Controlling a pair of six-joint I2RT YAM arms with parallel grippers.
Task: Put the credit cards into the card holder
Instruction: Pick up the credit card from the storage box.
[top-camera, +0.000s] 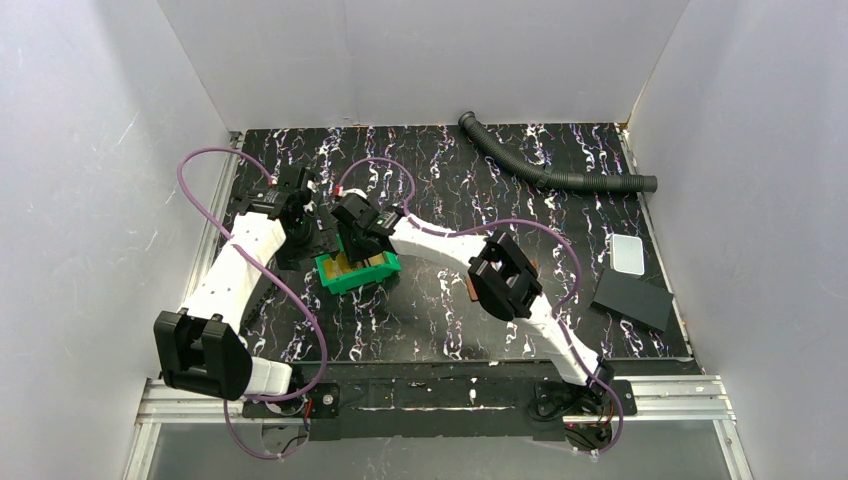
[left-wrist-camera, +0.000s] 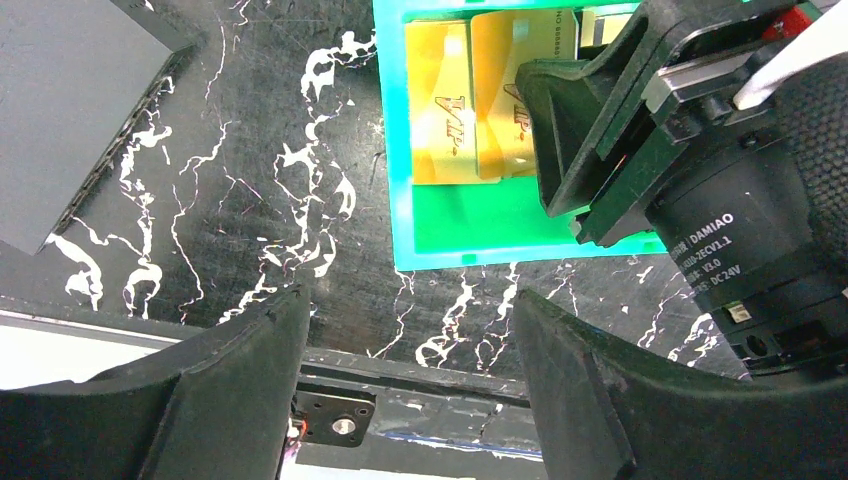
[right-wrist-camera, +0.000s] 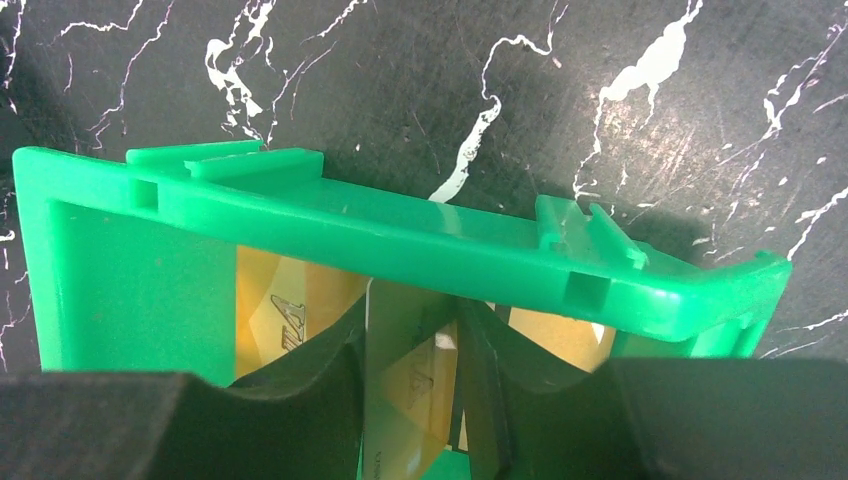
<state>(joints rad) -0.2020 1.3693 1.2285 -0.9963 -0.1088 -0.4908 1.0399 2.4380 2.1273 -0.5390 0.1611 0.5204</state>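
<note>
Cards (left-wrist-camera: 465, 100) lie in green bin (left-wrist-camera: 480, 225). Right gripper (right-wrist-camera: 410, 340) dips inside, fingers flanking one tilted card; can't tell if pinch is firm. Left gripper (left-wrist-camera: 410, 310) wide open, empty, beside bin. Best: squeeze squarely, lift straight over wall. Holder not seen.

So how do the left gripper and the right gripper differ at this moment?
The left gripper is wide open with nothing between its fingers; the right gripper has a credit card between its fingers, though a firm grip is unclear. The left gripper hangs over the table beside the green bin; the right gripper reaches down into that bin. Both have black fingers.
</note>
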